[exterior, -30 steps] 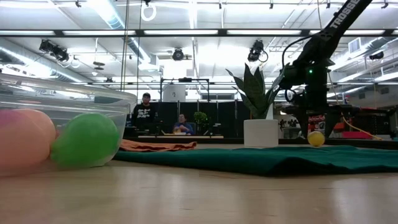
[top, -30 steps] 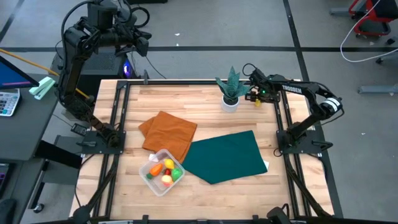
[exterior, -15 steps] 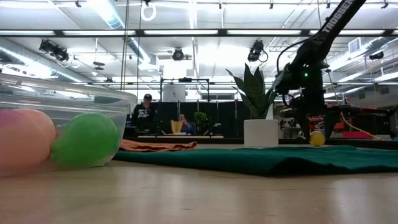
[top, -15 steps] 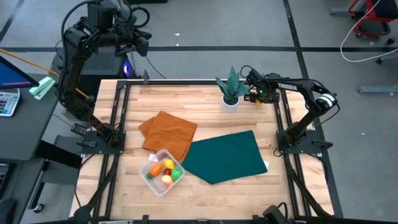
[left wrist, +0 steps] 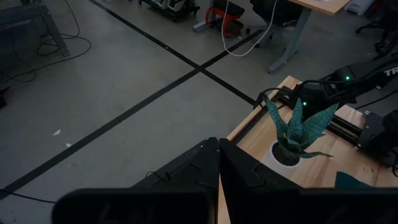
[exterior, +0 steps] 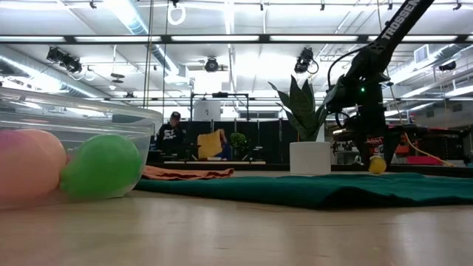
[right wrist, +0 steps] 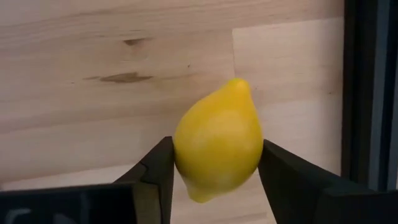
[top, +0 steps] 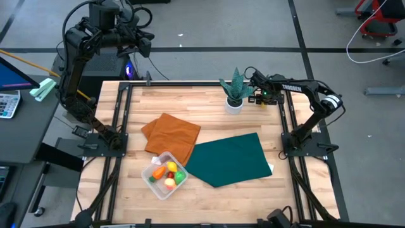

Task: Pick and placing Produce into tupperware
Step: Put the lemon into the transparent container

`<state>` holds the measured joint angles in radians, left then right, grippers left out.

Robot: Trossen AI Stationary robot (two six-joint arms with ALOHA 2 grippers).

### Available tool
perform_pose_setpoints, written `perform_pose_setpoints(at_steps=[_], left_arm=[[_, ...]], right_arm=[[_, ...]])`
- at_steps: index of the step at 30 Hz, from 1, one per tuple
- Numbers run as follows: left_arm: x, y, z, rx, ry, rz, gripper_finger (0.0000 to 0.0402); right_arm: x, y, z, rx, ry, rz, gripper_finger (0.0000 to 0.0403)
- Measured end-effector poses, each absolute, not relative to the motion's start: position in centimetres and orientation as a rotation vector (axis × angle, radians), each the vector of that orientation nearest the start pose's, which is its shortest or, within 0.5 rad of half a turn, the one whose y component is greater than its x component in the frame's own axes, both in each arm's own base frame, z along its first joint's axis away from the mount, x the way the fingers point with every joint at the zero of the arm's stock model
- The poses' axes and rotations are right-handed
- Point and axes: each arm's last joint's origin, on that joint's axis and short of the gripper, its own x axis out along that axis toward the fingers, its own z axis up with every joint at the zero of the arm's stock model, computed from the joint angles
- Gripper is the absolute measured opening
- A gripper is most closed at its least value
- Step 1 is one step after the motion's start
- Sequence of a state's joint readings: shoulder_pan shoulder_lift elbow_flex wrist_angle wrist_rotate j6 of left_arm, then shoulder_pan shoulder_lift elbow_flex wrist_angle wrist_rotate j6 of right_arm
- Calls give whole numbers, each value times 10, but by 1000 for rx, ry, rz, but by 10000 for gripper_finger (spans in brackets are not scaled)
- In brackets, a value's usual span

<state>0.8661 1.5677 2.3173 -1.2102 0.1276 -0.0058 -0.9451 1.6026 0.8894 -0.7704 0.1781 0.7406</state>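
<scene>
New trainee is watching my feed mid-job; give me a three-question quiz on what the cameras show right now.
1. True or false: the right pincer has its fingers on either side of the yellow lemon.
2. Multiple choice: the clear tub of produce sits nearest which thing? A) orange cloth B) potted plant C) lemon
3. Fill in: the left pincer is raised beyond the table's ____ edge.

Key: 1 true; 2 A; 3 far.
</scene>
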Motion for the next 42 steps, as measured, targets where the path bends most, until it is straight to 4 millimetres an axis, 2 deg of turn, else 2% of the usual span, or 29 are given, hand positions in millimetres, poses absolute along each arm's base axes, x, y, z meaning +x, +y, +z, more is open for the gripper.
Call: perform_pose_setpoints(at_steps=[4, 9, 17, 25, 29, 36, 42], left_arm=[[161, 184, 535, -230, 413, 726, 16], [161, 184, 535, -226, 414, 725, 24], [161, 183, 535, -209, 426, 720, 15], [161, 183, 535, -202, 430, 718, 24], [161, 183, 535, -192, 434, 716, 22], [161, 183, 535, -191, 434, 716, 15], [161, 183, 535, -191, 434, 716, 25]], right_arm=[[148, -214, 161, 1127, 1054, -1429, 153], [145, -210, 175, 1124, 995, -1422, 147], [134, -196, 195, 1160, 987, -1426, 148], [124, -182, 222, 1176, 874, -1436, 148], [123, -180, 246, 1161, 803, -1422, 147], [123, -182, 302, 1036, 791, -1398, 148], [125, -178, 329, 988, 781, -1357, 147]])
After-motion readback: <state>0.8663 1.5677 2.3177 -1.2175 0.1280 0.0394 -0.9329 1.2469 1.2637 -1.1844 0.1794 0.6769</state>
